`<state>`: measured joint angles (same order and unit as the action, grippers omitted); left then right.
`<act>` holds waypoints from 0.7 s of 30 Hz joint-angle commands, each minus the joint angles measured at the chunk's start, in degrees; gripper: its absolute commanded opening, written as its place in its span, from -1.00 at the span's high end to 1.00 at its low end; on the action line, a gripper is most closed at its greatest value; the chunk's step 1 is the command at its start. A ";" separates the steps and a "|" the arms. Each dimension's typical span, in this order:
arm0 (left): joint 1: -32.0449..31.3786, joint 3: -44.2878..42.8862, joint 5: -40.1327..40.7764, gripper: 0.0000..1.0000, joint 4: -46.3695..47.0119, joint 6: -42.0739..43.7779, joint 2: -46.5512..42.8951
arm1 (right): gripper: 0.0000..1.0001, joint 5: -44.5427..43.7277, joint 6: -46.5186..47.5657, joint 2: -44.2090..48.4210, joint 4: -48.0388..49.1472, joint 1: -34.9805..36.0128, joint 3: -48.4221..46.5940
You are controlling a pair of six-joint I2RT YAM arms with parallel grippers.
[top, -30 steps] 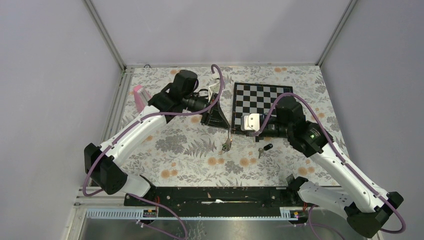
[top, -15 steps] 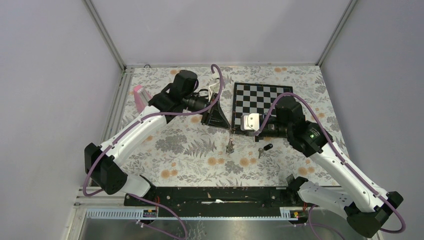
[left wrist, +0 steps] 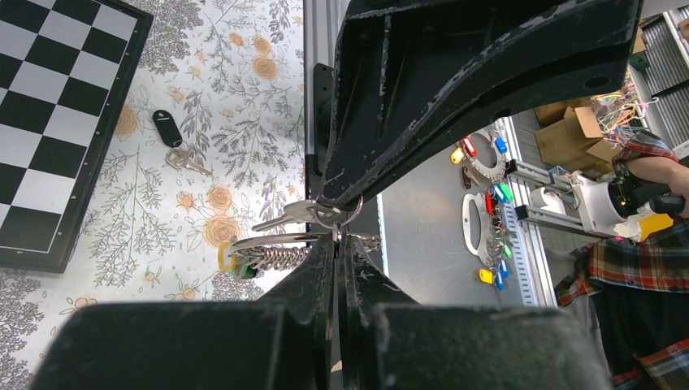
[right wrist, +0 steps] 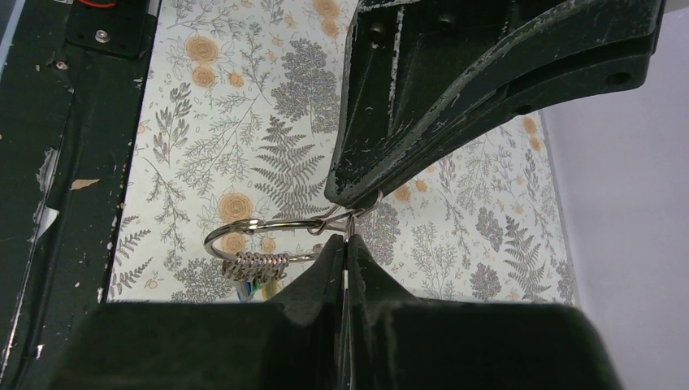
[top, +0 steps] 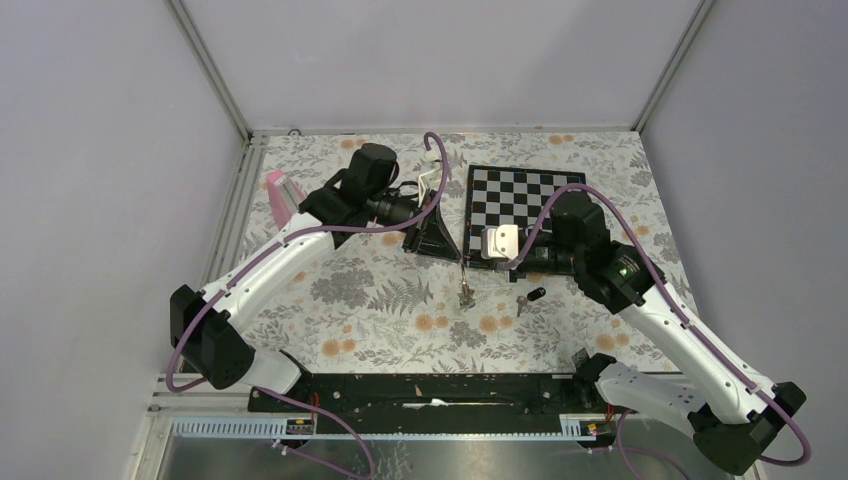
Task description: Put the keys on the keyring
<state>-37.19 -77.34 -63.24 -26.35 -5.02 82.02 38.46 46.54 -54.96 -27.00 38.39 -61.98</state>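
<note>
The keyring (top: pixel 465 290) hangs in the air between both grippers, above the flowered table. In the left wrist view my left gripper (left wrist: pixel 339 237) is shut on a thin wire ring of it; the stack of rings (left wrist: pixel 270 257) with yellow and green tags hangs to the left. In the right wrist view my right gripper (right wrist: pixel 348 238) is shut on the same bunch, beside its large ring (right wrist: pixel 252 230). The two fingertips meet tip to tip. The black-headed key (left wrist: pixel 166 127) and the silver key (left wrist: pixel 187 160) lie together on the table (top: pixel 530 297), right of the grippers.
A chessboard (top: pixel 520 195) lies at the back right, under the right arm. A pink object (top: pixel 280 192) stands at the back left. A black rail (top: pixel 430 390) runs along the near edge. More tagged rings (left wrist: pixel 487 203) lie on a grey surface beyond the table.
The hanging keyring has shifted a little to the right and swung to hang straighter. Both grippers stay closed on it. The keys on the table have not moved.
</note>
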 commanded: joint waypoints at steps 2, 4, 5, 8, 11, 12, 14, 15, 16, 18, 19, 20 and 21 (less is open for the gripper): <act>-0.51 -0.43 -1.79 1.00 3.06 -0.08 -0.34 | 1.00 0.05 -1.02 -0.33 2.57 -0.18 -1.04; -0.60 -0.51 -1.83 1.00 3.06 -0.08 -0.35 | 1.00 0.18 -1.17 -0.37 2.53 -0.17 -1.12; -0.60 -0.49 -1.82 1.00 3.06 -0.08 -0.22 | 1.00 0.28 -1.27 -0.45 2.57 -0.23 -1.17; -0.76 -0.60 -1.79 1.00 3.06 -0.08 -0.07 | 1.00 0.31 -1.37 -0.48 2.68 -0.23 -1.14; -0.78 -0.73 -1.85 1.00 3.06 -0.08 0.06 | 1.00 0.30 -1.44 -0.46 2.79 -0.25 -0.93; -0.78 -0.75 -1.81 1.00 3.06 -0.08 0.07 | 1.00 0.35 -1.45 -0.46 2.81 -0.20 -0.97; -0.78 -0.64 -1.79 1.00 3.05 -0.08 0.08 | 1.00 0.39 -1.50 -0.37 2.72 -0.22 -1.12; -0.78 -0.63 -1.81 1.00 3.06 -0.06 0.07 | 1.00 0.39 -1.54 -0.36 2.73 -0.20 -1.13; -0.78 -0.62 -1.76 1.00 3.06 -0.08 0.07 | 1.00 0.39 -1.54 -0.25 2.71 -0.23 -1.11; -0.78 -0.54 -1.69 1.00 3.06 0.00 0.15 | 1.00 0.52 -1.63 -0.24 2.74 -0.23 -1.14; -0.78 -0.59 -1.68 1.00 3.06 0.03 0.20 | 1.00 0.56 -1.70 -0.26 2.75 -0.21 -1.13; -0.80 -0.53 -1.63 1.00 3.06 0.01 0.19 | 1.00 0.57 -1.72 -0.24 2.70 -0.20 -1.21; -0.85 -0.45 -1.67 1.00 3.06 0.08 0.18 | 1.00 0.57 -1.80 -0.30 2.73 -0.19 -1.22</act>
<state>-37.47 -77.23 -63.24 -26.41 -5.02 82.19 38.39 45.58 -55.27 -26.72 38.35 -62.00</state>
